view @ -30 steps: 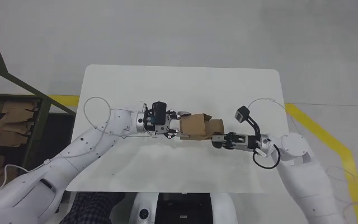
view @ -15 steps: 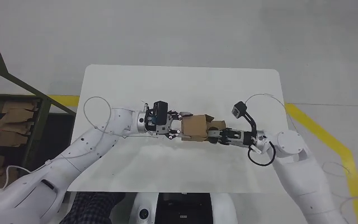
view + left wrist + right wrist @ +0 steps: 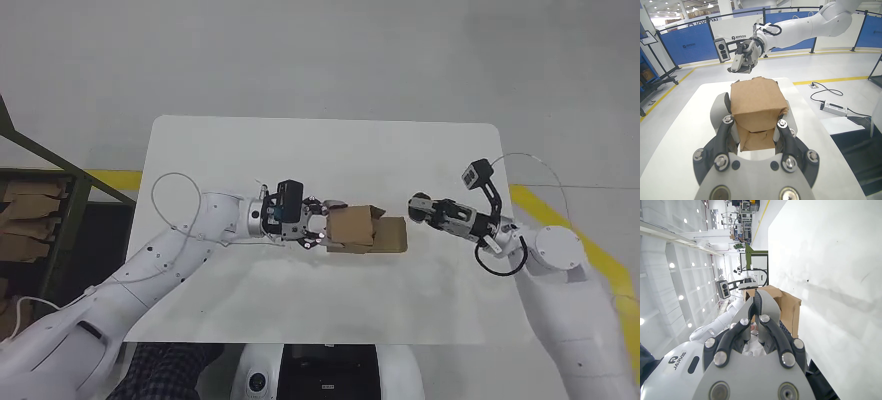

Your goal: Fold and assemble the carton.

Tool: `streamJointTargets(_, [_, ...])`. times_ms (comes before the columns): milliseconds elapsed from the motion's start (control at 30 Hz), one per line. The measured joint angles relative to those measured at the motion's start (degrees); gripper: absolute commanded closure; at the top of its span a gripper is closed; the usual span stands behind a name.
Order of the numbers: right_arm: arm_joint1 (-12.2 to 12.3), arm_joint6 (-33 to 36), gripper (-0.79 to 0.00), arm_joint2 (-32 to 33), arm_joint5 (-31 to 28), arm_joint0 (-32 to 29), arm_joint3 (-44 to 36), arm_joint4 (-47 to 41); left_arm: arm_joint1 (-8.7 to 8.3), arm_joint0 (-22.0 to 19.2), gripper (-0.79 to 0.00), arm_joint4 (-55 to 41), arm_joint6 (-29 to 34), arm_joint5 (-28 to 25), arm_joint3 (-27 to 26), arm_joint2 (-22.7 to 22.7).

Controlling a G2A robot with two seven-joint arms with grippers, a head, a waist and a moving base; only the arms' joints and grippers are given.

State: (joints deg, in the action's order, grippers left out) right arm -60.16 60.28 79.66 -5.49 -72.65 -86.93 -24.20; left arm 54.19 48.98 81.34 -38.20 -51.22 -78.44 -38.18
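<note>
A brown carton (image 3: 364, 230) is held in the air on its side over the middle of the white table (image 3: 420, 150). My left gripper (image 3: 322, 228) is shut on the carton's left end, its fingers pressing both side walls (image 3: 753, 111). The end facing the right arm has ragged flaps (image 3: 757, 78). My right gripper (image 3: 416, 207) hangs just right of the carton and slightly above it, apart from it, with its pads shut together on nothing (image 3: 755, 300). In the right wrist view the carton (image 3: 789, 308) sits past the gripper's tips.
A green-framed rack with cardboard pieces (image 3: 35, 215) stands off the table's left side. Yellow floor tape (image 3: 570, 235) runs past the right edge. A power adapter and cable (image 3: 833, 108) lie on the floor beyond the table.
My right gripper has moved away from the carton's right end and drawn back to the right and upward. The left gripper still holds the carton in the same place.
</note>
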Motion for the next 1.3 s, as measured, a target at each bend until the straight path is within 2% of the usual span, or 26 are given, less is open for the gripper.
streamJointTargets(300, [-1.24,0.87,0.0,-7.92,0.18,6.01,3.84,1.52,0.49,0.47,-0.382,0.45,0.31,-0.61,-0.1,-0.8])
streamJointTargets(700, [-1.47,3.08,0.0,-11.17,-1.15,4.6,-0.1,1.37,1.11,0.71,-0.385,0.69,1.04,-1.84,0.15,-1.85])
streamJointTargets(833, [-0.84,1.26,0.0,-7.62,-2.01,3.06,0.82,0.68,1.37,0.62,-0.385,0.84,1.21,-2.24,0.33,-2.05])
streamJointTargets(1100, [1.33,-1.6,0.0,4.91,-1.84,-5.56,1.43,-0.6,1.78,0.8,-0.385,1.22,0.9,-2.65,0.57,-2.64])
streamJointTargets(1200, [1.58,-1.06,0.0,5.7,0.51,-6.97,3.04,-0.53,1.9,1.0,-0.385,1.31,0.82,-2.59,0.55,-2.89])
streamJointTargets(1300, [1.35,1.18,0.0,3.2,1.86,-6.34,5.06,-0.79,2.01,1.16,-0.385,1.23,0.66,-2.72,0.48,-3.18])
